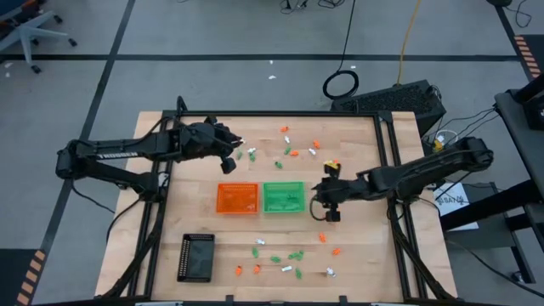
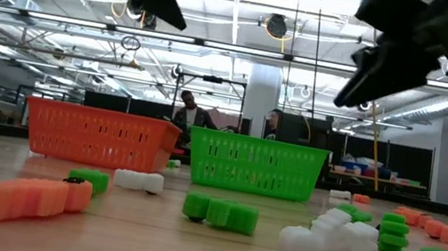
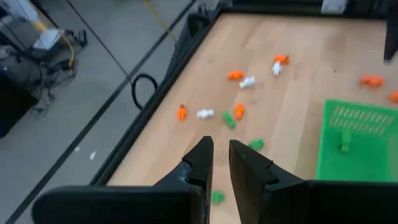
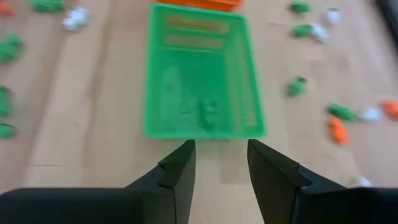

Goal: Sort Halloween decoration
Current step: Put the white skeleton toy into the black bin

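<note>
Left gripper (image 3: 221, 155): fingers slightly parted, empty, upper left of the high view. Right gripper (image 4: 221, 162): parted wider, empty, just right of the green tray (image 1: 283, 197).

Halloween decoration (image 2: 36, 199): tiny ribbed blocky trinkets in orange, green and white, scattered above and below the trays. You should find them light, probably hard plastic; pinch one across its narrow middle.

Orange tray (image 1: 237, 198): mesh-walled, just left of the green.

Bare wood lies open at the left side of the table (image 1: 161, 229) and between the two trays and the lower scatter. The orange tray (image 1: 237, 198) and green tray (image 1: 283, 197) block the centre; trinkets (image 1: 293, 151) crowd the upper middle, a black tray (image 1: 196, 257) the lower left.
</note>
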`<state>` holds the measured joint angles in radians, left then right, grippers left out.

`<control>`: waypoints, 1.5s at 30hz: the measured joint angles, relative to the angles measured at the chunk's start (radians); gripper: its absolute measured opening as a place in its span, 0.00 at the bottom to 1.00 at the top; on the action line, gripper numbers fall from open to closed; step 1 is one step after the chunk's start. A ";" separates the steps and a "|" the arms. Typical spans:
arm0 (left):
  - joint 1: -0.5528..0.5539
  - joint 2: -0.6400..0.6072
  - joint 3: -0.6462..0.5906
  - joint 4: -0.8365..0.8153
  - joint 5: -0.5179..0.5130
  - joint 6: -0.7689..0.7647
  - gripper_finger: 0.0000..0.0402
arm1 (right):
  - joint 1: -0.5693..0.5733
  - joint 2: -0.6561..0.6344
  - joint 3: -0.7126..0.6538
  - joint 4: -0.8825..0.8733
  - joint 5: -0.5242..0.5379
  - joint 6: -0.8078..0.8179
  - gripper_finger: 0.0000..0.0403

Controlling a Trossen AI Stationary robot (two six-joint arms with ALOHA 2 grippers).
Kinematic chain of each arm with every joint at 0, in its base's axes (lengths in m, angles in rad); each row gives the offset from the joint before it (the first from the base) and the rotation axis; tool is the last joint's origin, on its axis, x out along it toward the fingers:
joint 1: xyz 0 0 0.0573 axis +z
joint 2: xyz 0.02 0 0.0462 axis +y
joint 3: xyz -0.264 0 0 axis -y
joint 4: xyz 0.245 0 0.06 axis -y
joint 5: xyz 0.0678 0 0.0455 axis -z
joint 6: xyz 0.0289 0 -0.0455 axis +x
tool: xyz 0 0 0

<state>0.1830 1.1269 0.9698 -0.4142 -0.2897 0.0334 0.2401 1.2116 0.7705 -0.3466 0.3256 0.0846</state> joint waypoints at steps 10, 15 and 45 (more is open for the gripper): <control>0.151 0.142 0.008 -0.158 0.052 -0.105 0.13 | 0.017 -0.045 -0.128 0.149 0.093 -0.028 0.33; 0.254 0.243 0.008 -0.209 0.113 -0.104 0.13 | 0.018 -0.045 -0.139 0.163 0.093 -0.016 0.33; 0.401 0.536 -0.044 -0.241 0.072 -0.310 0.45 | 0.024 -0.044 -0.183 0.223 0.089 0.012 0.33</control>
<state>0.5835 1.6632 0.9260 -0.6550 -0.2173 -0.2765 0.2638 1.1671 0.5873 -0.1234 0.4145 0.0971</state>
